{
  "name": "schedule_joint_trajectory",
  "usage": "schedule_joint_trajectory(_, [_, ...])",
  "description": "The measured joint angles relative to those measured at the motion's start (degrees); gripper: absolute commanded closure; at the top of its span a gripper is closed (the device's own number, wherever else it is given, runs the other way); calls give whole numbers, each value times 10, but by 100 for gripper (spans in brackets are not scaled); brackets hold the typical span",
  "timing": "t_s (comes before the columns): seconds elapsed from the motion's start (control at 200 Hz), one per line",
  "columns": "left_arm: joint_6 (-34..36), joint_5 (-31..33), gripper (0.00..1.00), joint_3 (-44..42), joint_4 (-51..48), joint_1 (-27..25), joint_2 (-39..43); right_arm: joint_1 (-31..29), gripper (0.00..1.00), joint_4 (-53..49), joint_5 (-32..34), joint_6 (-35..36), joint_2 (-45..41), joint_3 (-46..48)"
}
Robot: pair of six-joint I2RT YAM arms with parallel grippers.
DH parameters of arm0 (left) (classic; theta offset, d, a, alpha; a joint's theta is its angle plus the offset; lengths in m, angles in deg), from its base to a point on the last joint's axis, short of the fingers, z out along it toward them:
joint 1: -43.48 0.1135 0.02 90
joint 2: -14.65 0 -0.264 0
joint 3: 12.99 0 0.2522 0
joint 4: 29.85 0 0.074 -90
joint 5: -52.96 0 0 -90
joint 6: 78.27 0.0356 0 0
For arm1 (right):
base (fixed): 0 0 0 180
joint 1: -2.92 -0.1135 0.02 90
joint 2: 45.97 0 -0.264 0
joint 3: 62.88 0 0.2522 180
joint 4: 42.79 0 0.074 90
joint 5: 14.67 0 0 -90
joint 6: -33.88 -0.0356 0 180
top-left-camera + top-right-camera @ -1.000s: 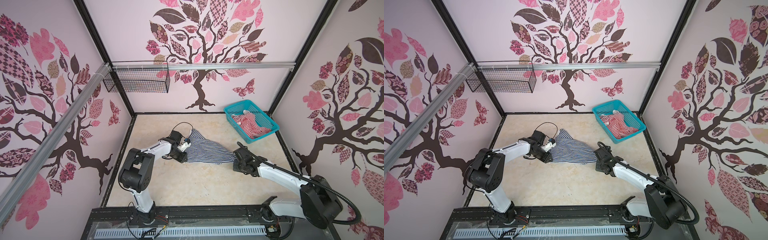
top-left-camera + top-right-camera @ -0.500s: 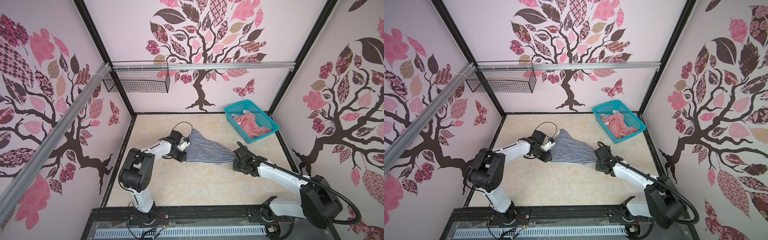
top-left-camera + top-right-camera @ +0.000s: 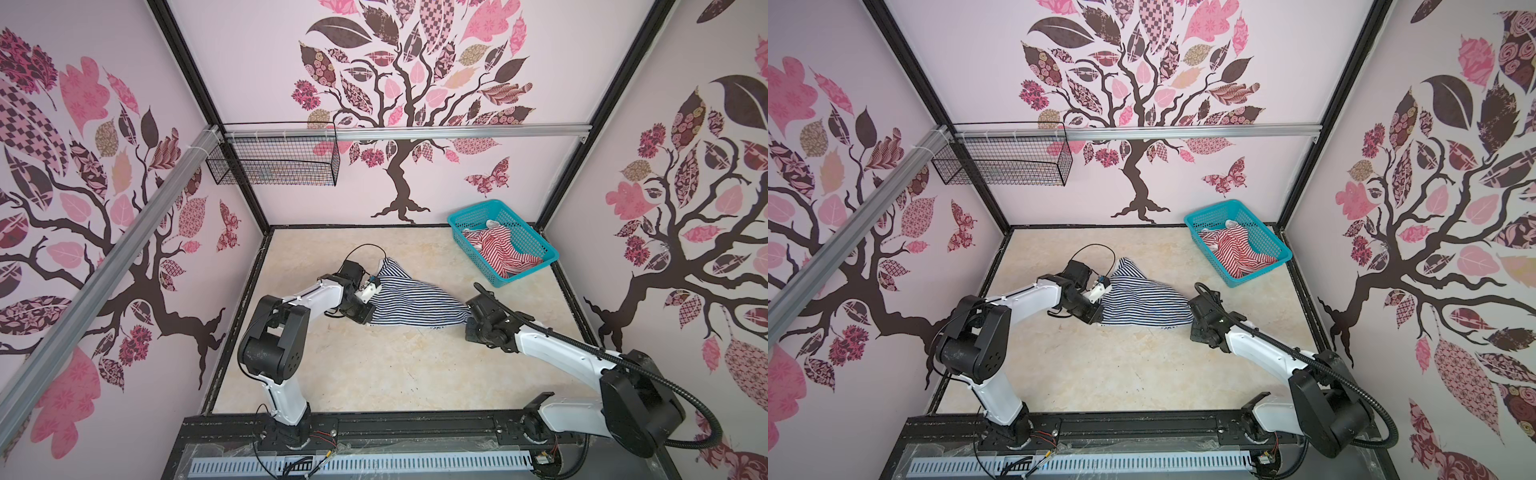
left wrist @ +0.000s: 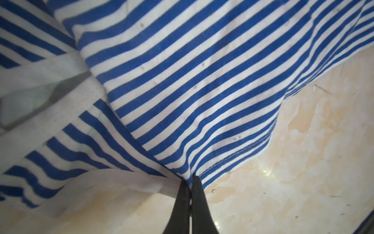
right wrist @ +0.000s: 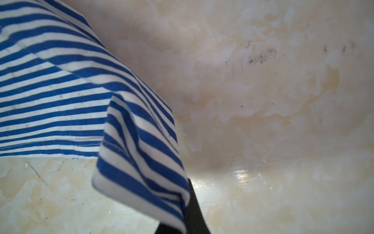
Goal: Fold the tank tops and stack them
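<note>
1. A black wire basket (image 3: 274,166) hangs on the back wall at the far left, above the pale marbled desk (image 3: 374,374).
2. The left tool (image 4: 190,183) sits low on the desk, left of centre. In the left wrist view its two dark fingers are pressed together, pinching a stitched hem corner of the navy-and-white striped cloth tank top (image 3: 415,303).
3. That tank top is near the middle of the desk in both top views, stretched between the two tools. Its near edge runs fairly straight from one tool to the other. The far part bunches up into a peak beside the left arm's wrist. Pale straps show in the left wrist view, loose and folded over.
4. The right tool (image 3: 473,312) is at the garment's right end, closed on another corner. In the right wrist view the striped cloth drapes over the fingers and hides most of them.
5. A teal plastic mesh basket (image 3: 528,268) stands in the far right corner of the desk, well apart from both tools. The red-and-white striped cloth tank top (image 3: 500,249) lies crumpled inside it.
</note>
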Motion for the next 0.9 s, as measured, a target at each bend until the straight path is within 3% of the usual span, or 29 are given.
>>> schedule_joint_trajectory(0.255, [1, -7, 100, 15, -38, 19, 96, 0, 100, -3, -10, 1, -41, -3])
schedule_joint_trajectory(0.41, [4, -21, 100, 34, -51, 66, 147, 0, 62, -2, -35, 5, -47, -23])
schedule_joint_trajectory(0.48, [7, -23, 100, 37, -61, 85, 152, 0, 54, 3, -58, 14, -47, -26])
schedule_joint_trajectory(0.635, [17, -34, 100, 28, -83, 119, 153, 0, 50, 4, -82, 13, -48, -26])
schedule_joint_trajectory(0.901, [41, -37, 100, -32, -96, 138, 167, 0, 50, 18, -88, -18, -59, -3])
